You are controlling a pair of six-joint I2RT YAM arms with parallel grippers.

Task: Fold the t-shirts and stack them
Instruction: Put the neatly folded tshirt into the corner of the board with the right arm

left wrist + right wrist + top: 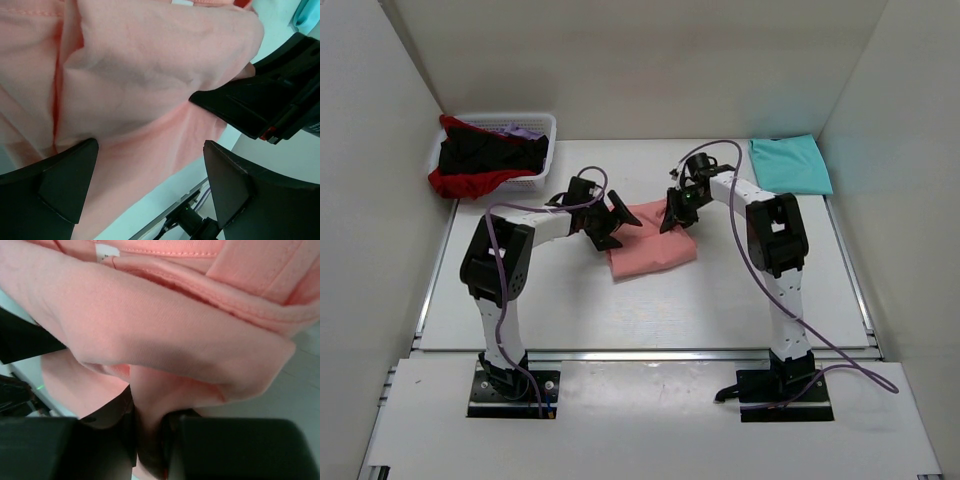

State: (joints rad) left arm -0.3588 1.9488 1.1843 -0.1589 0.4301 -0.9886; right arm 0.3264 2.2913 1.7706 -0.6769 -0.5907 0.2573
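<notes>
Nearest to the top camera stood the two black arm bases [510,385], at the near edge of the white table [650,310]. Beyond them, in the middle of the table, lay the salmon-pink soft cloth t-shirt [655,250], partly folded into a rough rectangle. The left gripper [613,222] hung at its far left corner and the right gripper [677,213] at its far edge. A folded turquoise cloth t-shirt [790,165] lay in the far right corner, well apart. The white slatted plastic basket [545,122] at the far left held more shirts.

In the left wrist view, the two black fingers [65,180] stood wide apart and held nothing, with pink cloth just beyond them.

In the right wrist view, the fingers [225,450] were closed on a thick fold of the pink t-shirt.

The step seemed to be moving the pink t-shirt toward the turquoise one. To do it well, the left gripper should stay open and let the shirt go free. Then the right gripper alone should lift the shirt and carry it to the far right.

The long axis of the shirt ran slanted, from near left to far right. The collar with its white label [106,250] faced away from the right gripper, but which table side it pointed to could not be told.
</notes>
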